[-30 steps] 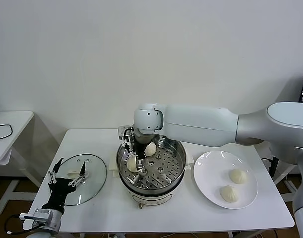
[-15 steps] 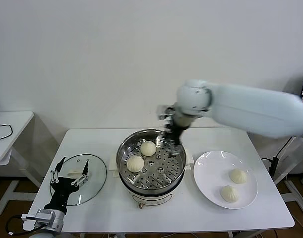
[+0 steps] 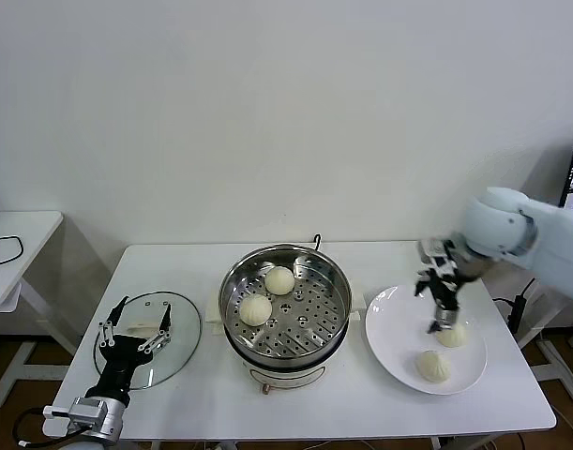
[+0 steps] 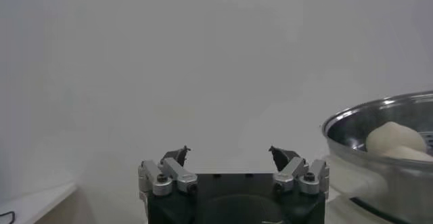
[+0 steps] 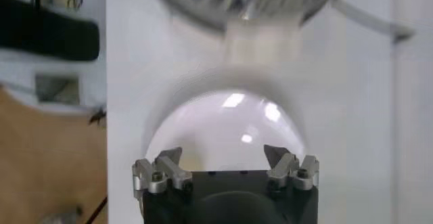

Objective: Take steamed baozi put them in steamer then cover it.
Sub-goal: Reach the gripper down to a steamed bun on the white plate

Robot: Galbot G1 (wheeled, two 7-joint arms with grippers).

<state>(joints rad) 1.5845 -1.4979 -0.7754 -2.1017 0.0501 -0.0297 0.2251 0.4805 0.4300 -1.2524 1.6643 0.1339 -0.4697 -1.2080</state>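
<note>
There, the right tool (image 3: 440,302) hung over the white plate (image 3: 391,330), just above one of the two baozi (image 3: 450,334) on it, with its fingers apart and nothing in them. Two more baozi (image 3: 256,309) sat inside the steamer (image 3: 335,323) in the middle of the surface (image 3: 206,398). The cover (image 3: 180,336) lay flat beside the steamer. The left tool (image 3: 134,329) waited above the cover, fingers apart too.

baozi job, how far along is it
About halfway. Two baozi sit in the steamer. The right gripper, jaws open, hangs over the plate above a third baozi. A fourth baozi waits, and the cover lies by the left gripper.
</note>
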